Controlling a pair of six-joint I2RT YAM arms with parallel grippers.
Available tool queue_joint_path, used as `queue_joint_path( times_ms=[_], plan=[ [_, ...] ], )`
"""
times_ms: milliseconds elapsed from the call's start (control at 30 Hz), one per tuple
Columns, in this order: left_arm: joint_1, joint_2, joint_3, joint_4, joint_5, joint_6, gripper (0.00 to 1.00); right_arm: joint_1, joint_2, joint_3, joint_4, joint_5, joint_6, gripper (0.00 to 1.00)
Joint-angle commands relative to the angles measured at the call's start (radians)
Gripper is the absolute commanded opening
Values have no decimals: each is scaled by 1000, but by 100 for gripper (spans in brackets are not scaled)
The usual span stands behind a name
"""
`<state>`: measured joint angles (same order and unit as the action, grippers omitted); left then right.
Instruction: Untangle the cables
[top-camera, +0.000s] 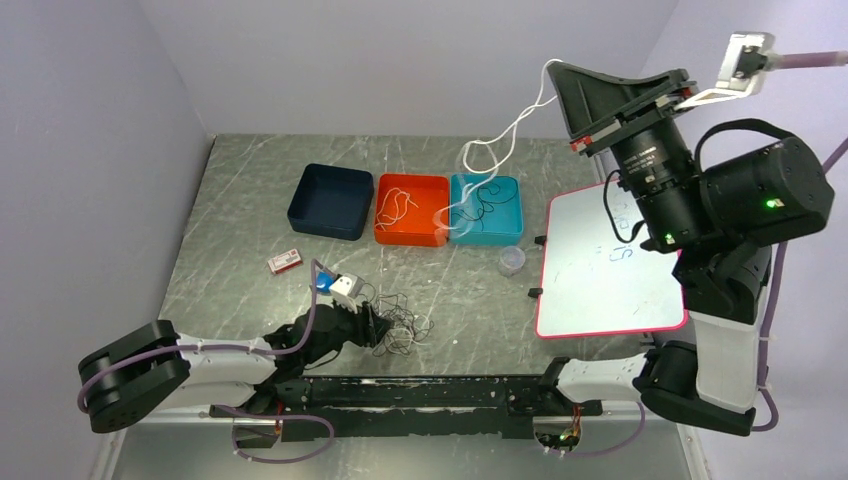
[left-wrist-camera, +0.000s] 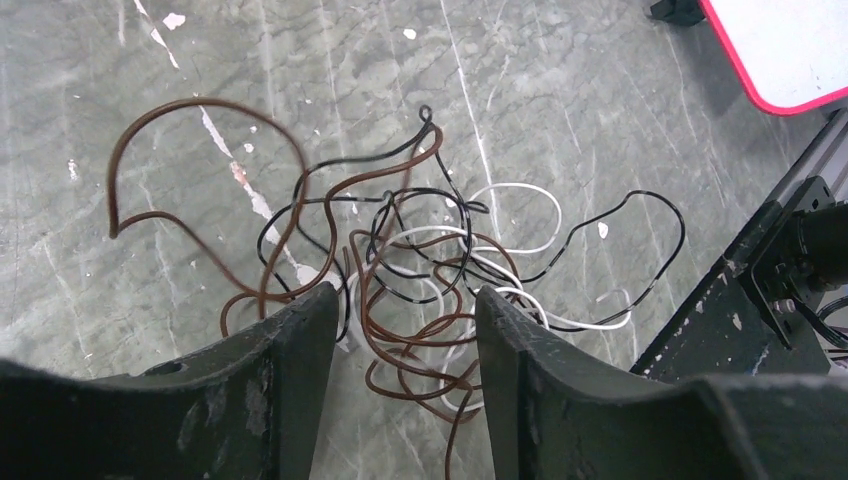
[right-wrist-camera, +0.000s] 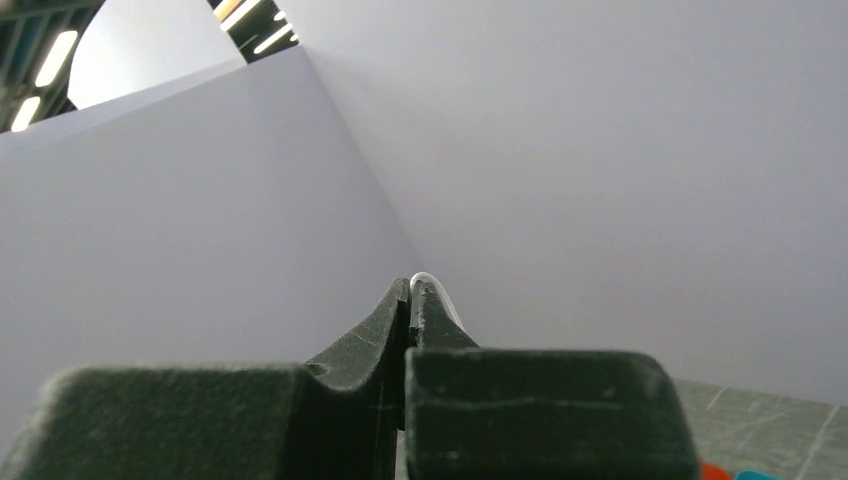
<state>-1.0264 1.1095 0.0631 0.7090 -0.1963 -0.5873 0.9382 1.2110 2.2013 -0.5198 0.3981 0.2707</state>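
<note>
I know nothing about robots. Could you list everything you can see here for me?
table: one; grey marbled; under everything
trays: three; dark blue tray, orange tray, teal tray; row at mid-table
whiteboard: one; white, pink-red rim; right side
clear cup: one; see-through; left of the whiteboard
small box: one; red and white; left part of the table
tangle of cables: one heap; brown, black, white; near edge
short white cable: one; white; in the orange tray
black cable: one; black; in the teal tray
long white cable: one; white; hanging from the right tool above the trays
left tool: one; black; open, straddling the tangle
right tool: one; black; raised, shut on the long white cable
</note>
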Motion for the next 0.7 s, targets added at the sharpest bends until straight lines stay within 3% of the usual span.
queue_joint_path(
  times_ms=[0, 200, 433, 667],
  plan=[
    [4, -13, -8, -7, -22, -9, 59, 4, -14, 23, 32, 54, -47, 0],
    [5, -25, -6, -17, -19, -15, 59, 5, -26, -10, 26, 80, -57, 0],
    [5, -110, 33, -142, -35, -24, 61, 4, 10, -62, -10, 125, -131, 0],
    [5, -280, 103, -388, -88, -54, 84, 5, 44, -144, 32, 166, -222, 0]
  ],
)
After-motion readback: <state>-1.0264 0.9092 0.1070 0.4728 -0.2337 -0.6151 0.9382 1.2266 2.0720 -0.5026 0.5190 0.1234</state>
